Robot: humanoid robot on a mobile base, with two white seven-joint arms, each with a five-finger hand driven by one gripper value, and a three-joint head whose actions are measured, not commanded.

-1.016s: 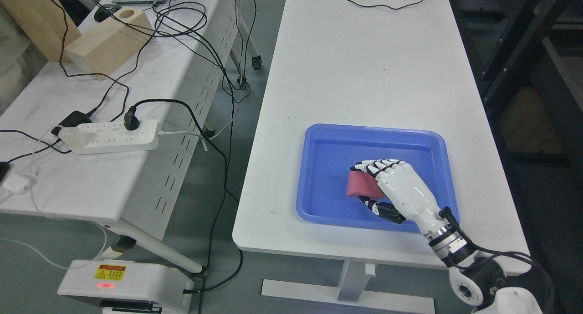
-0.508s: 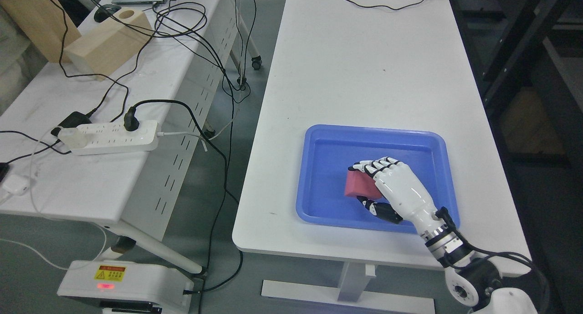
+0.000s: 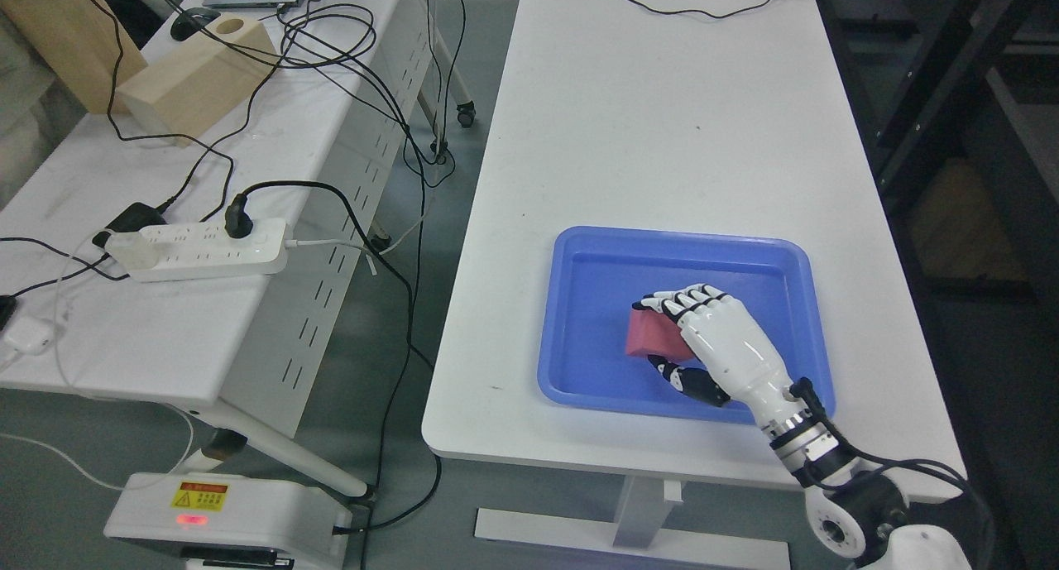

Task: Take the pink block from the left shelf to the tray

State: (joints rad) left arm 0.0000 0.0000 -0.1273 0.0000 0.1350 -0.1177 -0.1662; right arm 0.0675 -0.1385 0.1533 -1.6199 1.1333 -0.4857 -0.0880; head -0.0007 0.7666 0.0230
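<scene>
Your right hand (image 3: 718,336) sits inside the tray (image 3: 571,388), its fingers (image 3: 678,302) wrapped over the block (image 3: 652,337). Ahead of the fingertips and to their left you have bare tray floor, then the raised rim. Beyond the rim the table (image 3: 662,115) lies open, with only a cable (image 3: 687,10) at its far end.

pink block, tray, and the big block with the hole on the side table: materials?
Pink block: likely foam, matte and glareless; held in the right hand. Tray: apparently moulded plastic, smooth blue with a rounded rim and faint sheen. Holed block: probably unfinished wood, pale and matte; grain unclear.
</scene>
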